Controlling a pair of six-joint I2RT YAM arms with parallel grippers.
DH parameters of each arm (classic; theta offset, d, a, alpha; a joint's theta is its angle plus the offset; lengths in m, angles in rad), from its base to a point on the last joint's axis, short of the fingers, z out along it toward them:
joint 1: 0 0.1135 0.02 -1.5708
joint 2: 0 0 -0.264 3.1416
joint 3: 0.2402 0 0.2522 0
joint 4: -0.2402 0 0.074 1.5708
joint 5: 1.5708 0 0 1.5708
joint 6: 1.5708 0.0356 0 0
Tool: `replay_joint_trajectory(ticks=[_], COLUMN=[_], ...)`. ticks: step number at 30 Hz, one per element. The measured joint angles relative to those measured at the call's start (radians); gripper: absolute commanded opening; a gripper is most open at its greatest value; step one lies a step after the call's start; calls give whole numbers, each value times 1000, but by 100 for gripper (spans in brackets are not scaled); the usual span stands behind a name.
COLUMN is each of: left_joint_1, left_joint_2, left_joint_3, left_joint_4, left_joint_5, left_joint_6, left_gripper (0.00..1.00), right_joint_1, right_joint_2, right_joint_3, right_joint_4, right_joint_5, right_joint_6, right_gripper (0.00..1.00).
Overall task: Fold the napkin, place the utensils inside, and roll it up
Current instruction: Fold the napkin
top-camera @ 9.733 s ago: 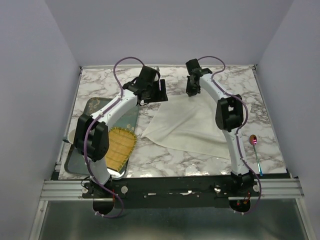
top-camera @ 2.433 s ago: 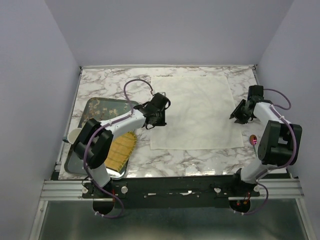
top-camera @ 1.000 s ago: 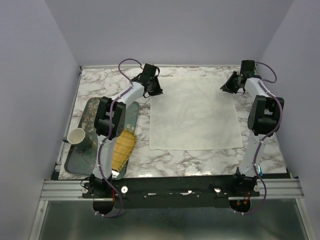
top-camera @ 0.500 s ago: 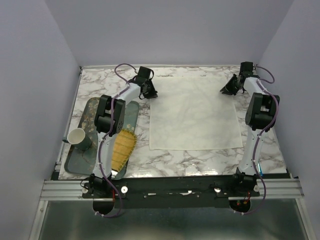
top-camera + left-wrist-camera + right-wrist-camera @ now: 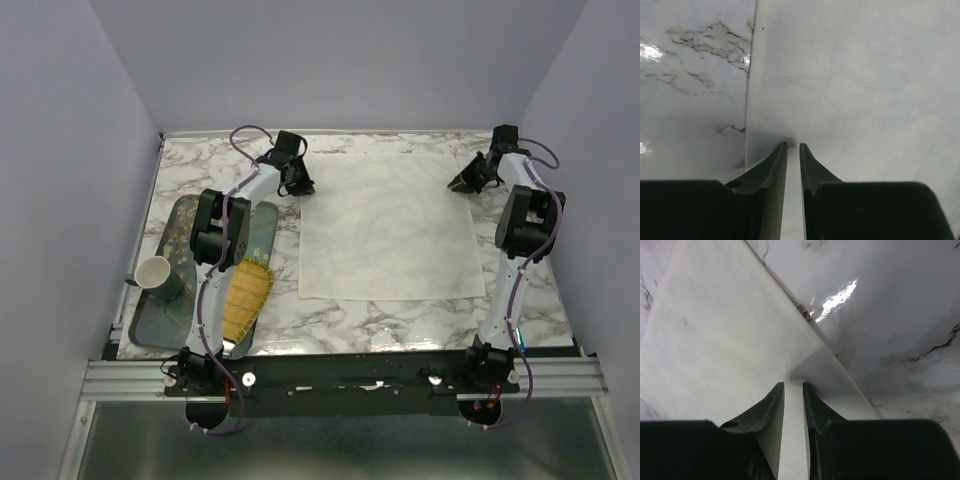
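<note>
Both arms have reached out since earlier to the far corners of the napkin [image 5: 388, 225], which lies flat on the worktop [image 5: 200, 165]. Left claw [image 5: 793, 146] and right claw [image 5: 793, 385] are each at one corner, not yet closed. I judge the cloth light and limp, so corners are the good hold.

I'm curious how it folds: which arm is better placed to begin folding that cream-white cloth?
Neither leads. The left gripper is at the far-left corner of the cream-white cloth napkin, the right gripper its far-right corner; both look equally ready.
</note>
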Motion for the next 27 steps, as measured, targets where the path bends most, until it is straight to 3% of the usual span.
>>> replay_joint_trajectory(ticks=[7, 12, 14, 20, 23, 27], left_joint_1=[-6, -26, -39, -79, -79, -61], left_joint_2=[4, -109, -199, -563, -758, -989], left_joint_3=[93, 54, -8, -317, -475, -640], left_joint_4=[-82, -108, -107, -56, -49, -51], left_joint_5=[-1, -1, -1, -9, -66, -172], left_joint_6=[53, 80, 88, 108, 108, 97], left_gripper=[37, 38, 38, 42, 49, 59], right_joint_1=[7, 52, 98, 352, 501, 707], right_joint_2=[-2, -85, -171, -492, -609, -720], right_joint_3=[114, 108, 34, -293, -454, -654], right_joint_4=[-72, -104, -104, -68, -39, 1], right_joint_5=[13, 67, 93, 154, 178, 193], right_joint_6=[-75, -133, -159, -244, -295, -361], right_gripper=[38, 52, 61, 71, 77, 77])
